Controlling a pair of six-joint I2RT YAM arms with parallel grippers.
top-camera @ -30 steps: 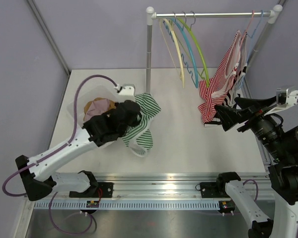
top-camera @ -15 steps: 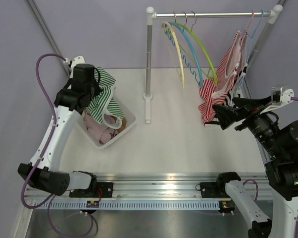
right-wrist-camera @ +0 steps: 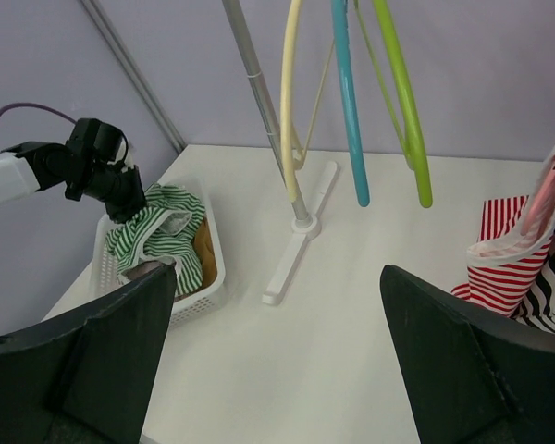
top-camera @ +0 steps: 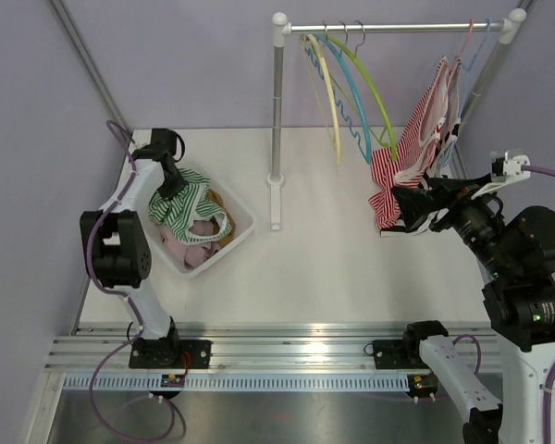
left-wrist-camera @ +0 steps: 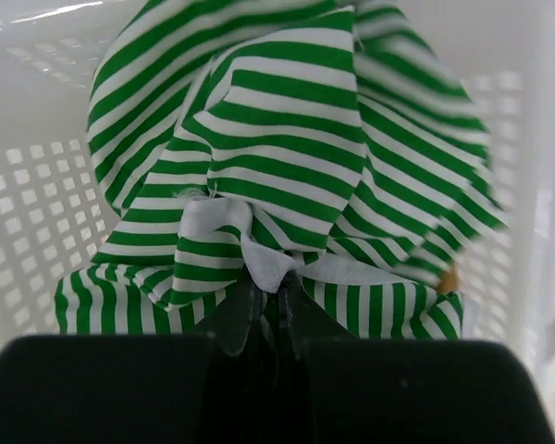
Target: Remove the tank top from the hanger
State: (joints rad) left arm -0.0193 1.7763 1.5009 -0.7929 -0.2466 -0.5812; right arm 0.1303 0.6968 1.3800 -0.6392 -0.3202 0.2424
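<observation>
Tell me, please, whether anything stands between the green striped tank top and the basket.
Nothing visible does. The left gripper, shut on the green striped tank top, holds it inside the white basket, over the other clothes there.

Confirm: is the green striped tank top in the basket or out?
In. The green striped tank top hangs bunched inside the white basket, with the left gripper shut on its white trim.

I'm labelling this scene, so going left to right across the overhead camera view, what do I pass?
White basket with the green-striped top → rack's upright post → yellow hanger → blue hanger → green hanger → red-striped tank top.
</observation>
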